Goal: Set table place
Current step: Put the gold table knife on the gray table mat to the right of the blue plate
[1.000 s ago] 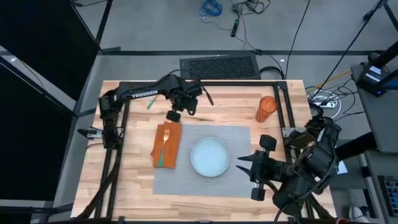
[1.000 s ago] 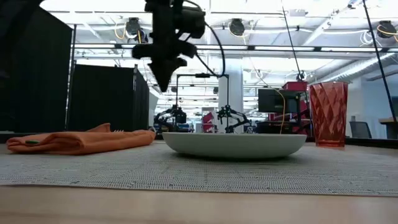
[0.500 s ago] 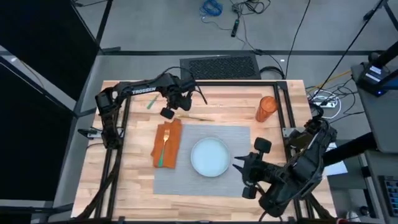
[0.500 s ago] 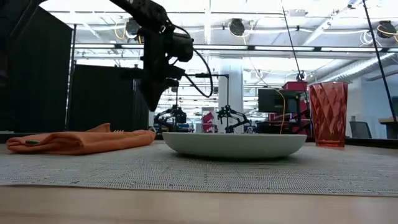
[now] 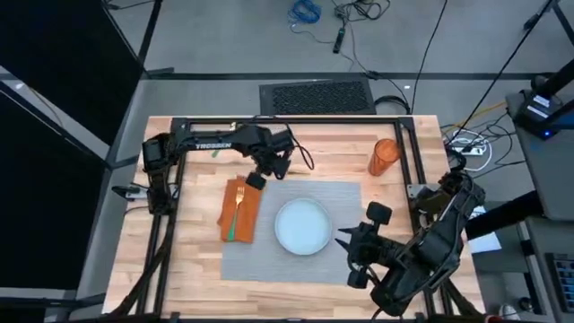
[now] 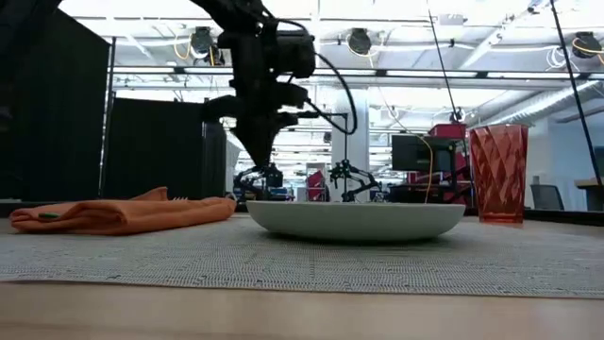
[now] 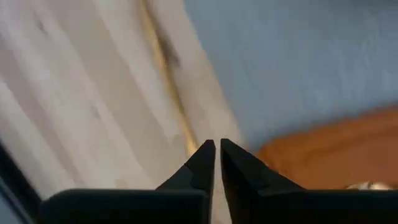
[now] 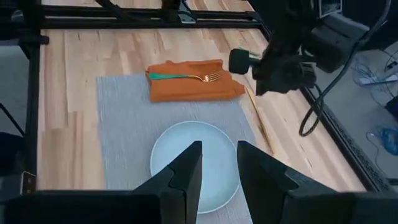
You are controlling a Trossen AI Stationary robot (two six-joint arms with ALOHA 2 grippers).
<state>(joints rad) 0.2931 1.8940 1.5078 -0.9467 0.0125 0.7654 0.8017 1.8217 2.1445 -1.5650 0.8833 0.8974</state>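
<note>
- The table (image 5: 193,269), a light butcher-block top in a black frame, carries everything; it is rigid and fixed, nothing to grasp.
- An orange napkin (image 5: 240,209) lies along the mat's left edge with a gold fork (image 5: 236,208), green at the handle, on top; both sit just beside the left jaws.
- The left gripper (image 5: 256,180) hovers near the mat's far left corner, jaws together and empty, tips aimed down at the bare wood beside the mat.
- The placemat (image 5: 336,199), grey and woven, lies flat mid-table, partly beneath those jaws; it looks light, limp and thin, so I judge an edge or corner the only hold.
- A pale plate (image 5: 302,225) rests at its centre, likely brittle and slick.
- The right gripper (image 5: 342,240) waits at the mat's right edge, jaws apart, facing the plate.
- A red faceted tumbler (image 5: 384,157) stands well beyond both.
</note>
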